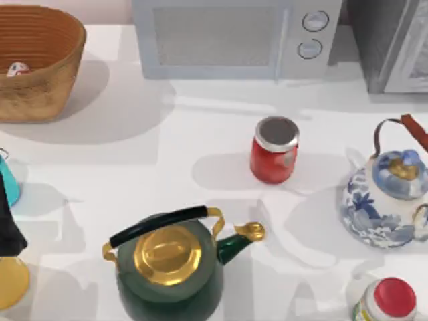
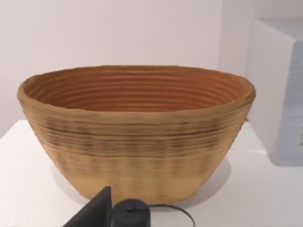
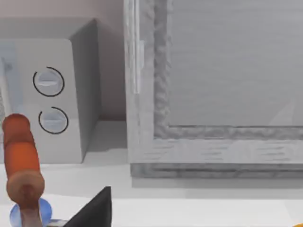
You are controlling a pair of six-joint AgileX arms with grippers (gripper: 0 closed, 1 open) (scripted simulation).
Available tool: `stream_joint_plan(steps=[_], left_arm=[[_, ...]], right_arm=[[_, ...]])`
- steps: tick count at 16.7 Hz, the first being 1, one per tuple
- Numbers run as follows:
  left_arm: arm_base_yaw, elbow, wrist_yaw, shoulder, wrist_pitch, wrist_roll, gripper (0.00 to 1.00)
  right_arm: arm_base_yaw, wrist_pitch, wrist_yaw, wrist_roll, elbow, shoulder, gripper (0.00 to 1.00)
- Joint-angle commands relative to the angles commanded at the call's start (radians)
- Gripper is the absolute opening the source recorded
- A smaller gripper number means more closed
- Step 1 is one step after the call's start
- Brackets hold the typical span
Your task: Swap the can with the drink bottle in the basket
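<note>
Hanging at the top view's left edge, just over the tabletop: left tool, seen as a dark wedge in the left wrist view. Cannot tell whether wide or narrow. Facing the basket straight on, with bare white surface between.

Just beside the left arm: can, teal, cut off by the picture's edge and partly covered by the arm. Standing on the tabletop, well apart from the basket in the far left corner. Close on the near side of the arm: a golden-yellow cylinder.

Inside the basket, near its left wall: drink bottle, a small white shape with red on it, mostly hidden by the rim.

Further right, near the front edge: dark green kettle with a gold lid and a black handle. Past it, mid-table: red jar with a silver lid. Along the back: microwave.

On the right side: blue-and-white teapot, and a red-capped bottle in the near corner.

Right tool just beside the teapot's orange-brown handle, facing the microwave dials and a grey cabinet. Opening: cannot tell.
</note>
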Motion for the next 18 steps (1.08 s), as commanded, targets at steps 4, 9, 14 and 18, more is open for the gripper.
stream_joint_plan(steps=[4, 9, 14, 18], left_arm=[[0.005, 0.026, -0.003, 0.027, -0.013, 0.0, 1.0], [0.033, 0.249, -0.015, 0.255, -0.124, 0.003, 1.0], [0.058, 0.644, -0.01, 0.659, -0.324, 0.017, 1.0], [0.073, 1.033, 0.003, 1.056, -0.525, 0.036, 1.0]], right_arm=[[0.0, 0.0, 0.0, 0.0, 0.0, 0.0, 1.0], [0.0, 0.0, 0.0, 0.0, 0.0, 0.0, 1.0], [0.0, 0.0, 0.0, 0.0, 0.0, 0.0, 1.0], [0.0, 0.0, 0.0, 0.0, 0.0, 0.0, 1.0]])
